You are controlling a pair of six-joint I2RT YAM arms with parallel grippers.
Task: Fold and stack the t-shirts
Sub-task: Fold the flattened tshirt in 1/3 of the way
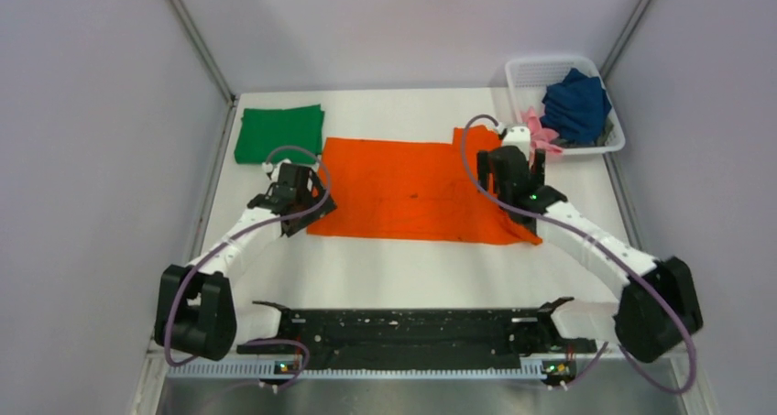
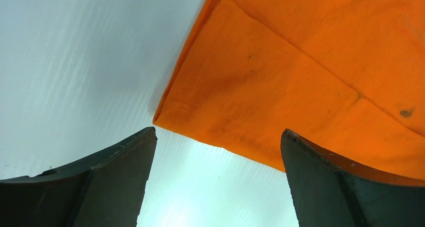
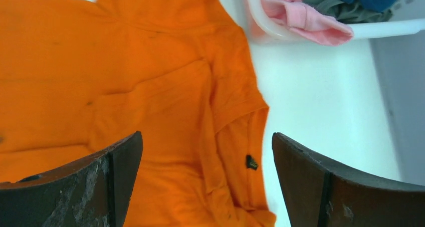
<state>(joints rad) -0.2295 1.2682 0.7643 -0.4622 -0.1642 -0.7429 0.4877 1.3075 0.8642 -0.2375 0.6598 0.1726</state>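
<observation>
Left tool (image 2: 219, 132) and right tool (image 3: 206, 135) both spread wide above opposite ends of the orange t-shirt (image 1: 412, 191)

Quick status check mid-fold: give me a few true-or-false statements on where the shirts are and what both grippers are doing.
1. The left gripper is open and holds nothing. True.
2. The green shirt is in the basket. False: it lies folded on the table, beyond the far-left corner of the orange shirt.
3. The right gripper is shut on the orange shirt. False: it is open, above the shirt's right edge.
4. The basket holds a navy shirt and a pink shirt. True; the pink one hangs over its rim.
</observation>
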